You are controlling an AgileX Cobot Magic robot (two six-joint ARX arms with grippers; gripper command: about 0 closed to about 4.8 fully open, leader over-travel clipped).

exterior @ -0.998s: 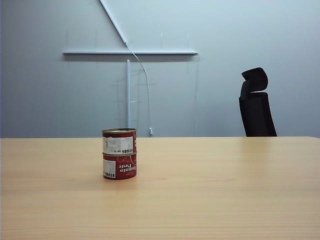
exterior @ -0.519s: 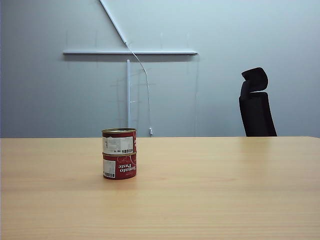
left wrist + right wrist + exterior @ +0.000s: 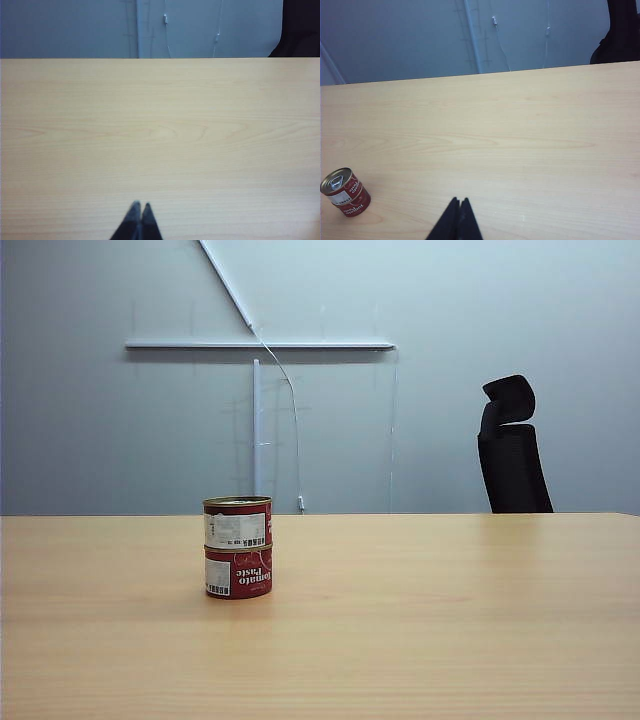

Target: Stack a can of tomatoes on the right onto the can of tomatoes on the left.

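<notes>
Stack complete: upper tomato-paste can [image 3: 238, 522] sits upright on lower tomato-paste can [image 3: 239, 572], left of worktop [image 3: 420, 620] centre. Right gripper [image 3: 459, 202] nearer, well apart; left gripper [image 3: 141, 206] faces bare wood. Both jaws pressed together, empty.

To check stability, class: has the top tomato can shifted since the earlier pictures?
No. The top can sits squarely on the bottom can, unchanged against the wall pole.

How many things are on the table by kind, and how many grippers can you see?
Tomato paste cans: 2, the upper can stacked on the lower can, on the wooden table.
Grippers: 2, the left gripper shut above bare table, the right gripper shut and clear of the stack.
Office chairs: 1, the black chair behind the table.
Total: 5
</notes>
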